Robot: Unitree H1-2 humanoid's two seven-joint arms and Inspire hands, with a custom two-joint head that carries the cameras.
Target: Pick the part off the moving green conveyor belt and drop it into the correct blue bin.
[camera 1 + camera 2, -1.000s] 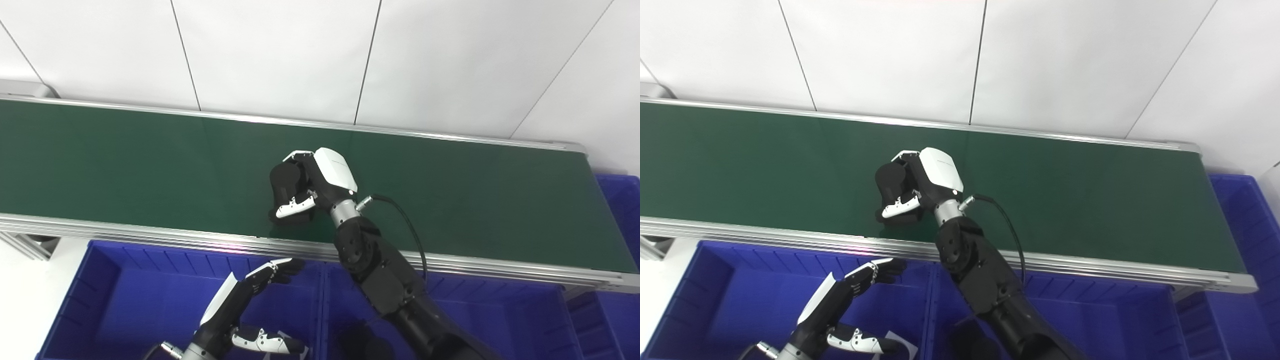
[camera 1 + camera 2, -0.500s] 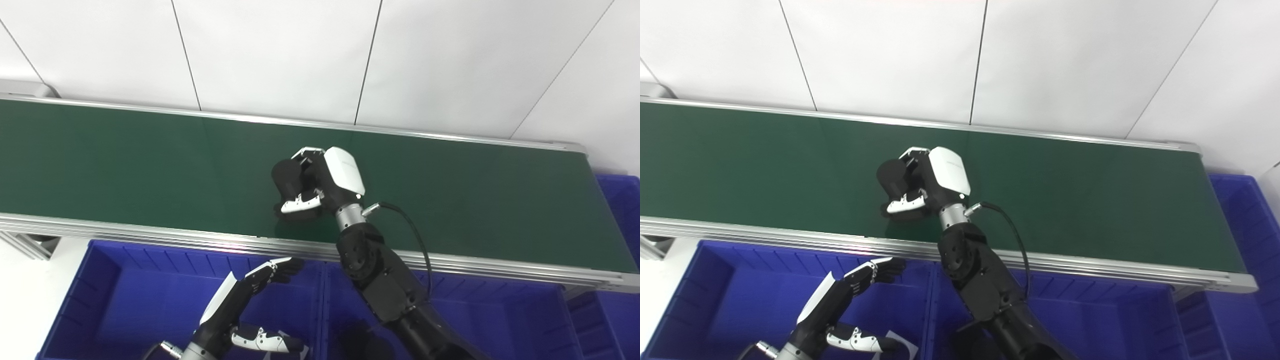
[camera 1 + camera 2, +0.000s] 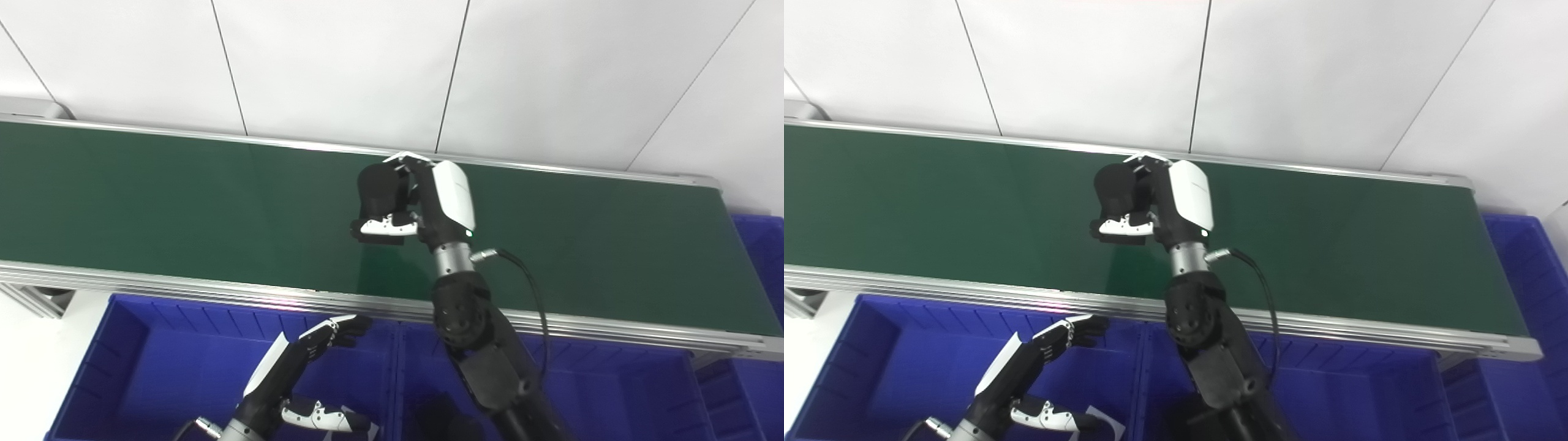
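My right hand (image 3: 422, 199) is raised above the green conveyor belt (image 3: 153, 196), shut on a black rounded part (image 3: 378, 187) that its fingers and thumb wrap. The part hangs clear of the belt, near its far rail. My left hand (image 3: 300, 367) floats open over the left blue bin (image 3: 153, 367), fingers spread, holding nothing. In the right eye view the same right hand (image 3: 1167, 199) holds the part (image 3: 1115, 184) over the belt's middle.
A second blue bin (image 3: 612, 392) sits to the right of the first, under my right arm. Another blue bin (image 3: 759, 245) stands past the belt's right end. A white paper slip (image 3: 1099, 419) lies in the left bin. White wall panels rise behind the belt.
My right hand has lifted the black part off the belt and carried it up and a little right. The left hand has stayed in place.
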